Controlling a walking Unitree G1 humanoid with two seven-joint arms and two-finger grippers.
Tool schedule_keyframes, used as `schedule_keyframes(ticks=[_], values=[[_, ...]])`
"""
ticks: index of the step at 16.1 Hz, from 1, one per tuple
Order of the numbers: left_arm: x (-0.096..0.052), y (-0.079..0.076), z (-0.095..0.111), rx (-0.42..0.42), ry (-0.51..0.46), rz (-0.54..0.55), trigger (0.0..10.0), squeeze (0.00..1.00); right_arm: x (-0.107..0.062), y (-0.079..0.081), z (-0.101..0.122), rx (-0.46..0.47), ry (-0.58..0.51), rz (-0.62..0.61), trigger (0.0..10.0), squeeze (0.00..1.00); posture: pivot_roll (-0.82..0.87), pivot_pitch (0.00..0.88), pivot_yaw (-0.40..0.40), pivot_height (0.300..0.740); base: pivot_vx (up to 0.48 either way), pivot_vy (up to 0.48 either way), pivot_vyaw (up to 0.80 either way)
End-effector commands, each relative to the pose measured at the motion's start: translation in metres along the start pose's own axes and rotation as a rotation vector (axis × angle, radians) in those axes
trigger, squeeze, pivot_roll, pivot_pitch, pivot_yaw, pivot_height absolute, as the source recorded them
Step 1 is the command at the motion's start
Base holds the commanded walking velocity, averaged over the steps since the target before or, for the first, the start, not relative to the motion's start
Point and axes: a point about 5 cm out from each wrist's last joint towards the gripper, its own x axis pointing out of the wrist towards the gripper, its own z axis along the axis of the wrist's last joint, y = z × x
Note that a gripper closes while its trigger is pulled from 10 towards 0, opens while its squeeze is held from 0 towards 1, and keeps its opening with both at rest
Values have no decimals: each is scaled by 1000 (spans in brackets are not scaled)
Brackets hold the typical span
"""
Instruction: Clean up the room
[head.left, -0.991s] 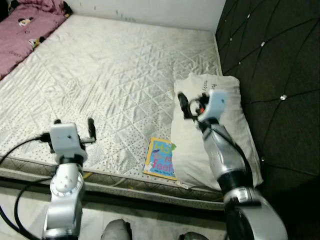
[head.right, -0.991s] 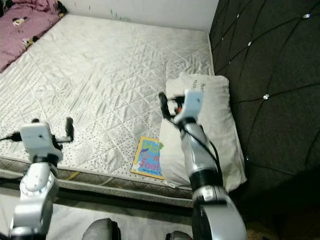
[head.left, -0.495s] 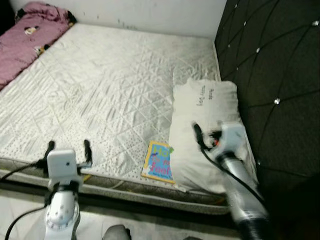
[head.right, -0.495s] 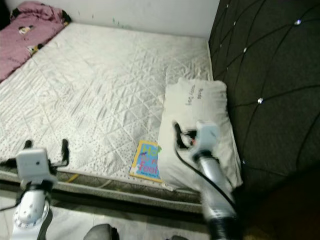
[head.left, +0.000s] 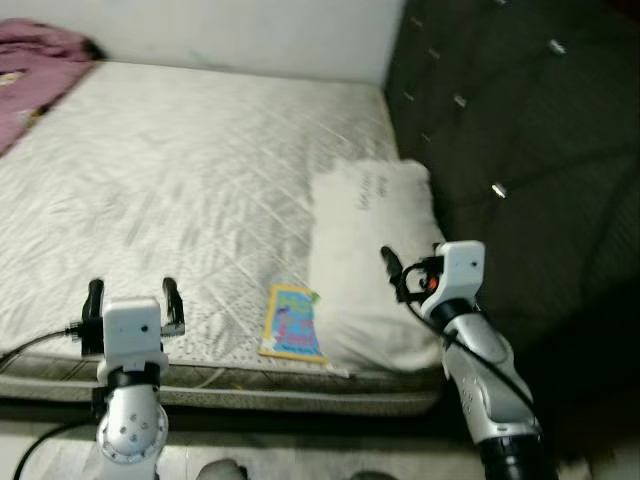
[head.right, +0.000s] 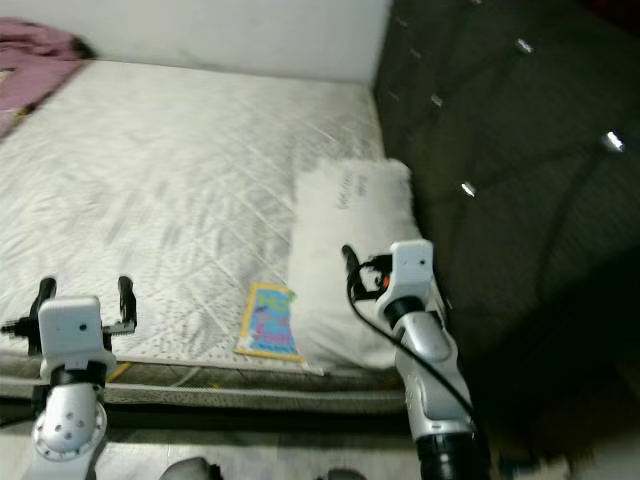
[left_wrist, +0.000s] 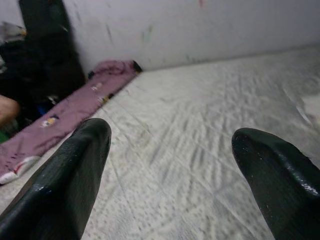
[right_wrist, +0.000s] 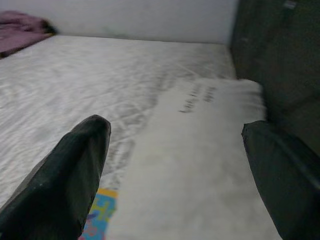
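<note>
I stand at the side edge of a bare quilted mattress (head.left: 200, 170), and as far as I can judge the tidying has barely started: nothing is in either of my grippers. My left gripper (head.left: 130, 296) hovers at the lower left of the head view, over the near edge of the mattress, its two black fingers spread wide with nothing between them; in the left wrist view the fingers (left_wrist: 75, 175) frame only empty bedding. My right gripper (head.left: 398, 272) sits right of centre, above the near end of the white pillow (head.left: 365, 250), and it too is wide open and empty, as the right wrist view shows with the pillow lying between the spread fingertips (right_wrist: 70, 170).

What I take to be left to do: a colourful children's book (head.left: 290, 322) lies flat near the mattress's front edge, lower centre of the frame, touching or slightly tucked under the pillow's left side. The pillow itself lies along the dark tufted headboard (head.left: 500, 120) on the right. A pink blanket (head.left: 35, 50) is bunched at the upper left corner of the bed. The book looks like the nearest stray item, and it sits between my two grippers, closer to the right one. The frames are somewhat blurred, so finer clutter escapes me.
</note>
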Motion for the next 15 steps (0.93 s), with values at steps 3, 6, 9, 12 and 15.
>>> schedule_keyframes(ticks=[3, 6, 9, 12, 15], values=[[3, -3, 4, -90, 0, -57, 10000, 0, 4, -1, 5, 40, -4, -26, 10000, 0, -35, 0, -29, 740, 0, 0, -685], [10, -5, 11, -81, -16, -41, 10000, 0, 10, 2, 10, 35, -9, -5, 10000, 0, -34, 0, -42, 740, 0, 459, 0], [16, -6, 16, -107, -30, -44, 10000, 0, 16, 6, 12, 30, -8, 23, 10000, 0, -31, 0, -48, 740, 0, 480, 0], [16, -3, 14, -127, -14, -25, 10000, 0, 16, 7, 11, 30, -5, 32, 10000, 0, -31, 0, -45, 740, 0, 480, 0], [20, -4, 14, -141, -13, -24, 10000, 0, 18, 7, 11, 30, 1, 41, 10000, 0, -41, 0, -54, 740, 0, 480, -158]])
